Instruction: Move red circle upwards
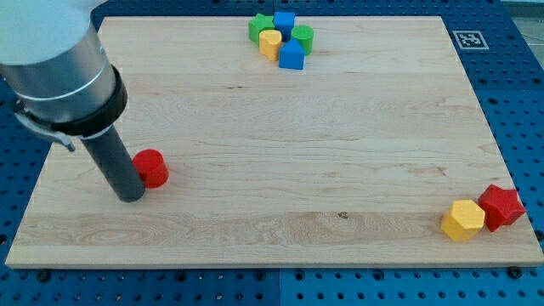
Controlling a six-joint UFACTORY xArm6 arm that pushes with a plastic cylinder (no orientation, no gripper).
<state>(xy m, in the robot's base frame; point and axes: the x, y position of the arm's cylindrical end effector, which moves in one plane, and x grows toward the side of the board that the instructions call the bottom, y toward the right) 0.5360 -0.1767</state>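
Surface (297, 127): pale wooden board, light grain running along the view's left-right, a few darker streaks and one small dark knot (342, 214) toward the view's bottom, right of centre. Board edges straight; it narrows toward the view's top. Lighting even and diffuse, soft shadows only.

Beneath and around the board: blue perforated base plate (510, 102), regular grid of small dark holes, visible along the view's right, left and bottom edges. At the view's top right, just beside the board's corner, a white square tag with a black pattern (467, 39) lies on the blue plate.
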